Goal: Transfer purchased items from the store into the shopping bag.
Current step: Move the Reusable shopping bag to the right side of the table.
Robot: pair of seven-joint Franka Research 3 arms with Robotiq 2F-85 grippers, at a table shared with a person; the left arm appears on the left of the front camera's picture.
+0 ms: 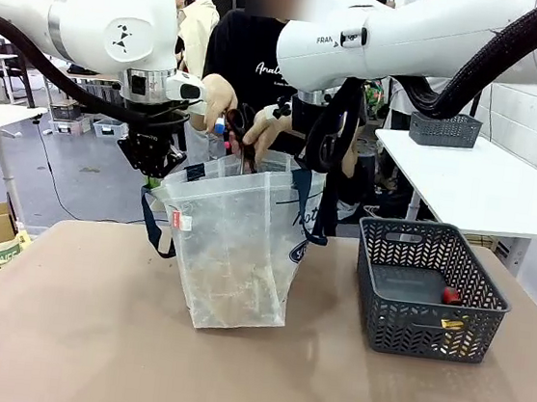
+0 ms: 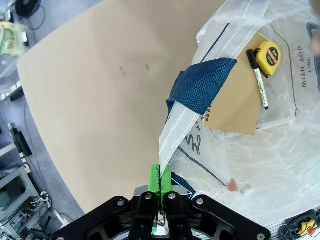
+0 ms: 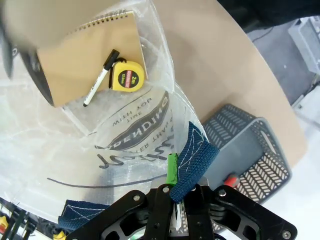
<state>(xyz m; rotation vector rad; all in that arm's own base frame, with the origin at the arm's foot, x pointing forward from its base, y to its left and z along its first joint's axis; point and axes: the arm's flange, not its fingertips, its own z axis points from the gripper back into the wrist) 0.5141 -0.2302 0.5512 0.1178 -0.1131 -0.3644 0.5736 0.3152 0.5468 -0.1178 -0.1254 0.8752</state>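
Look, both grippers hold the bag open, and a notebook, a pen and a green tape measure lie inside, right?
Not quite. The tape measure is yellow, not green; the right wrist view shows it. Otherwise yes: the left gripper and right gripper hold the bag open, with the notebook and pen inside.

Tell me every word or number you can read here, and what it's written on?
"FRAN": right arm, the rest hidden.
"PENDING", "WITH YOU": shopping bag logo, seen reversed through the plastic.
"2m": yellow tape measure; its smaller print is unreadable.
"Anal": person's black shirt, cut off.
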